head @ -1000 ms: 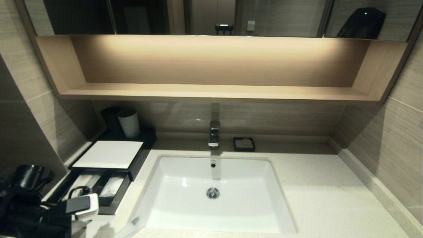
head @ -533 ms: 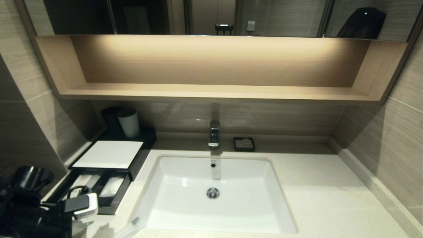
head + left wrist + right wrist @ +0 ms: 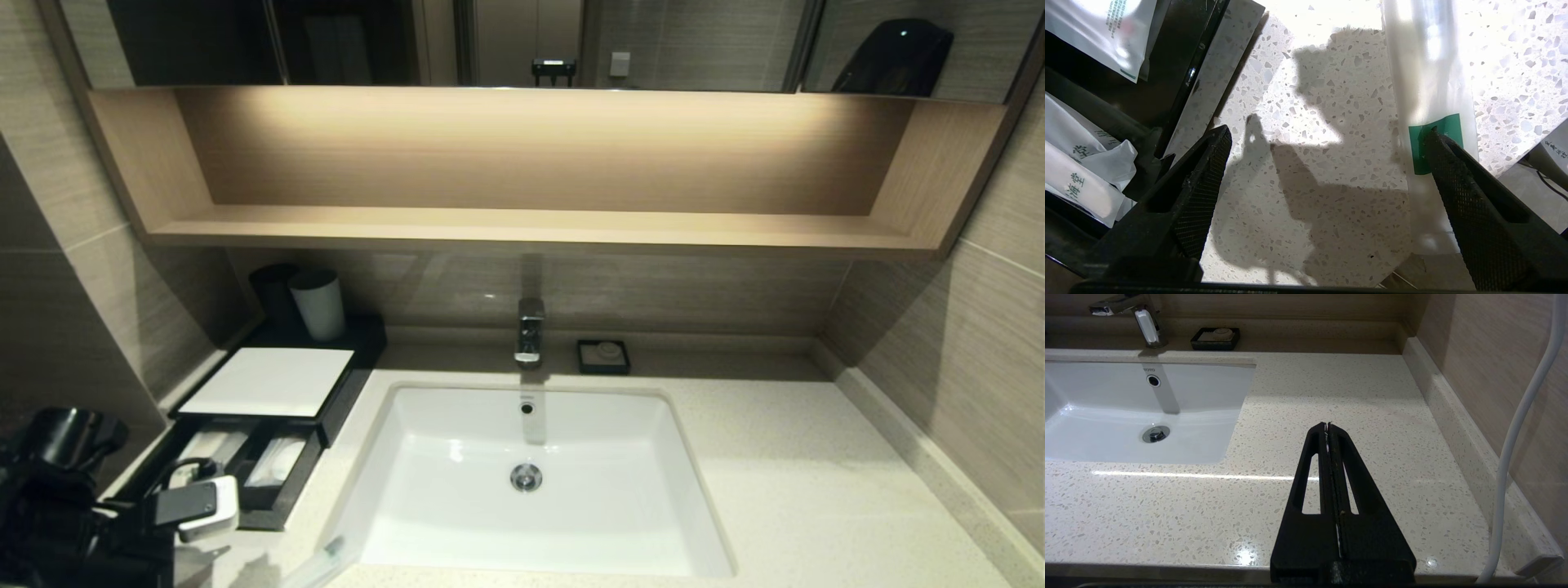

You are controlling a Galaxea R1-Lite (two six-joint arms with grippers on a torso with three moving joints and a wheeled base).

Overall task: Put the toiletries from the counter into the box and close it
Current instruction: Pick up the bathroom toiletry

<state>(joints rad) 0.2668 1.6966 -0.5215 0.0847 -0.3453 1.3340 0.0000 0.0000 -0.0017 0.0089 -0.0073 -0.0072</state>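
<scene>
My left gripper (image 3: 1327, 134) hangs open over the cream speckled counter (image 3: 1310, 204), just in front of the box's pulled-out drawer (image 3: 1184, 69). Nothing is between its fingers. One fingertip (image 3: 1437, 143) overlaps the green label of a long clear-wrapped packet (image 3: 1425, 73), which lies on the counter at the sink's front left corner (image 3: 322, 559). White packets (image 3: 1098, 28) lie in the drawer (image 3: 269, 514), below the box's white top panel (image 3: 269, 380). My right gripper (image 3: 1327, 425) is shut and empty above the counter (image 3: 1355, 388) to the right of the sink.
The white sink (image 3: 392, 425) fills the middle, with a faucet (image 3: 529, 327) and a black soap dish (image 3: 602, 357) behind it. A grey cup (image 3: 320, 304) and a dark cup (image 3: 273, 290) stand behind the box. A wooden shelf (image 3: 522, 224) overhangs the counter, with walls on both sides.
My left arm has drifted slightly left and toward the counter's front edge, with its jaws still open. Nothing else has moved.
</scene>
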